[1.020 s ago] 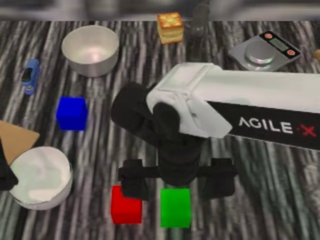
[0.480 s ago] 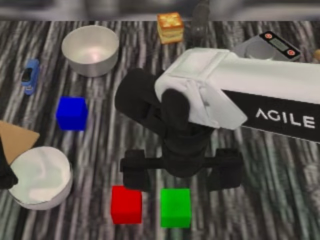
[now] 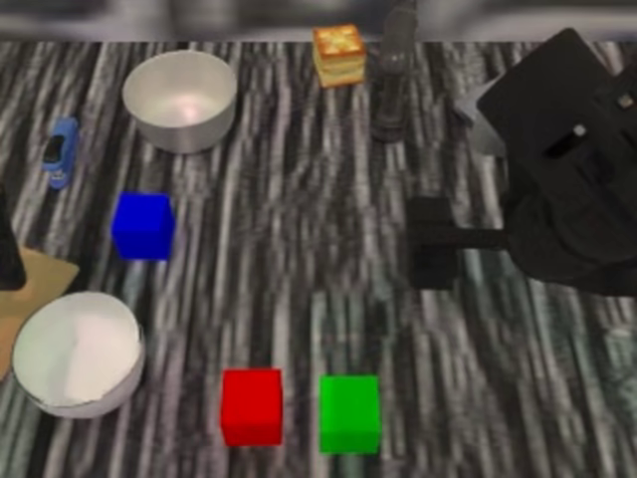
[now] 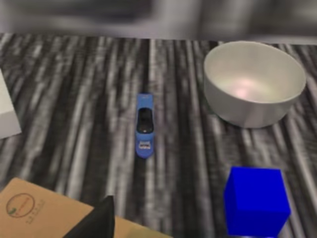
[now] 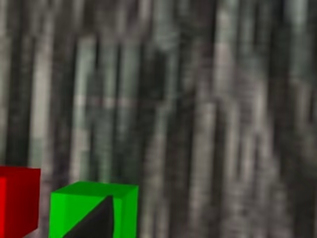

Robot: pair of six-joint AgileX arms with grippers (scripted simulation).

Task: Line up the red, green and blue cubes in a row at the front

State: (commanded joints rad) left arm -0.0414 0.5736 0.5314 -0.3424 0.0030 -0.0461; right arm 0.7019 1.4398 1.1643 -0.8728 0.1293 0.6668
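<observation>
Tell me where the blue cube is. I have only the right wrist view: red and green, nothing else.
Observer: The blue cube sits on the table's left, farther back than the red cube and green cube.
Operator: Name what is nearest it.
Observer: A grey bowl behind, a white bowl in front; it touches neither.
Operator: Place the grippers.
Observer: The left gripper is moving toward the back at the left edge; the right gripper hangs over the table's right half, above no cube.
</observation>
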